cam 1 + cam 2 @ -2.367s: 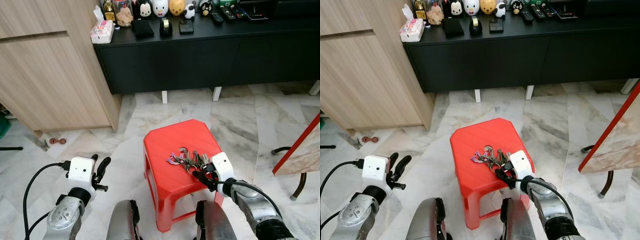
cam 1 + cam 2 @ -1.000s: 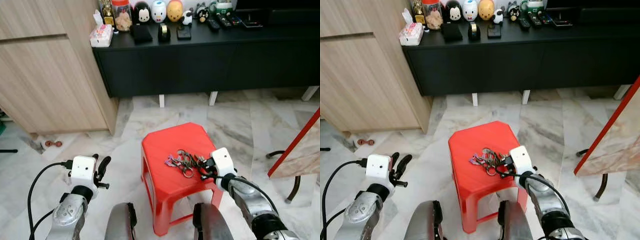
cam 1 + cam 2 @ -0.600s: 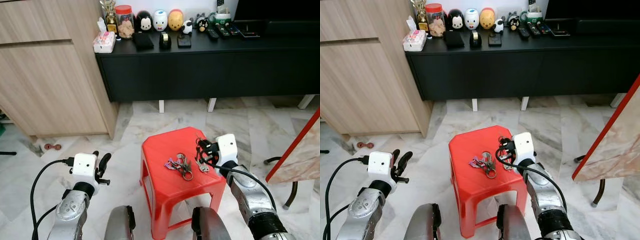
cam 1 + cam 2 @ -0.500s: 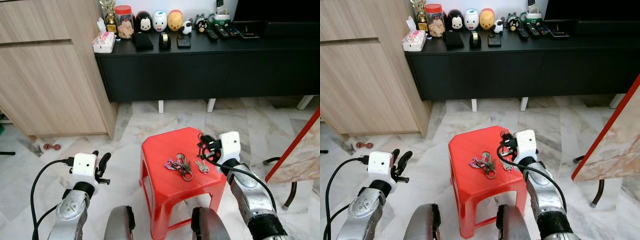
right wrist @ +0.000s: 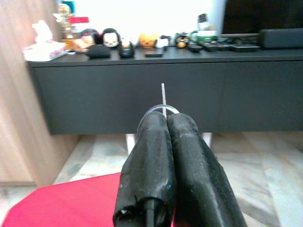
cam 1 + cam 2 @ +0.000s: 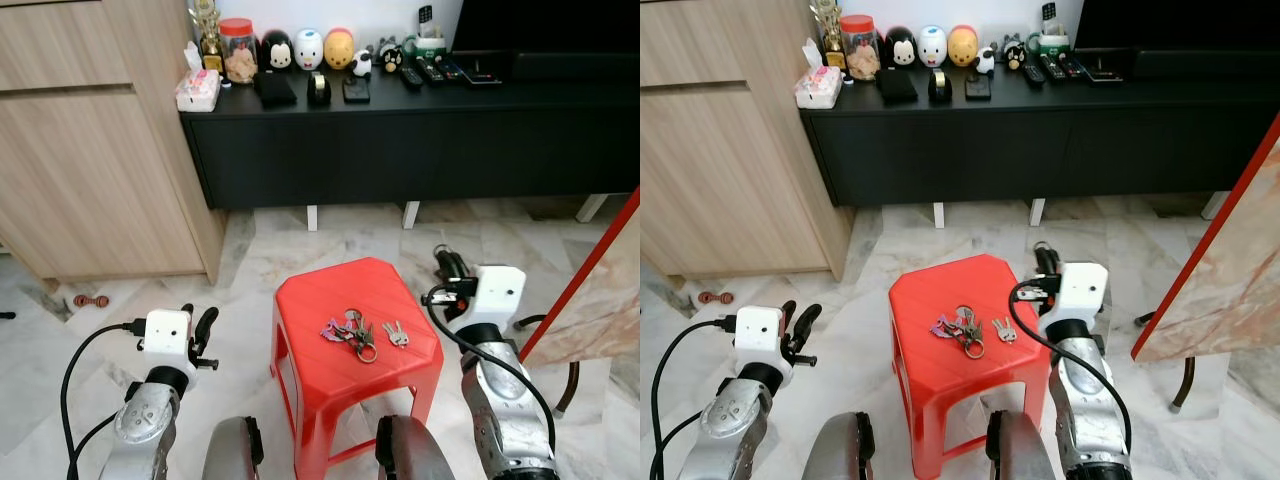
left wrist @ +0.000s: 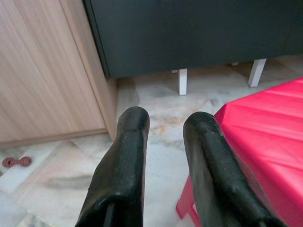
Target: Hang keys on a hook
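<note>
Keys [image 6: 352, 332] lay in a loose bunch near the middle of the red stool [image 6: 300, 340], with one small pair of keys [image 6: 396, 334] lying just beside the bunch toward the stool's right edge. I saw my right tool [image 5: 165, 124] raised off the stool's right edge, above the marble floor [image 6: 260, 250], its two black fingers [image 5: 147, 156] pressed together. In the right wrist view a thin metal ring [image 5: 162, 110] and a straight sliver of metal poked out past the fingertips, so the tool was clamped on a ring; I could not tell whether any key hung from it. My left tool [image 7: 165, 142] hung idle low beside the stool's left edge, its fingers [image 7: 124, 161] apart with nothing between them.

On the floor near the wooden cabinet [image 6: 90, 160] lay a small reddish dumbbell-shaped thing [image 6: 90, 300]. A red-framed panel [image 6: 600, 290] leaned in beyond the stool's right side. Farther back stood a long black surface [image 6: 400, 140], and along its top sat a tissue pack [image 6: 196, 90], a red-lidded jar [image 6: 238, 62], a row of round character figures [image 6: 307, 48] and some remote controls [image 6: 440, 72].
</note>
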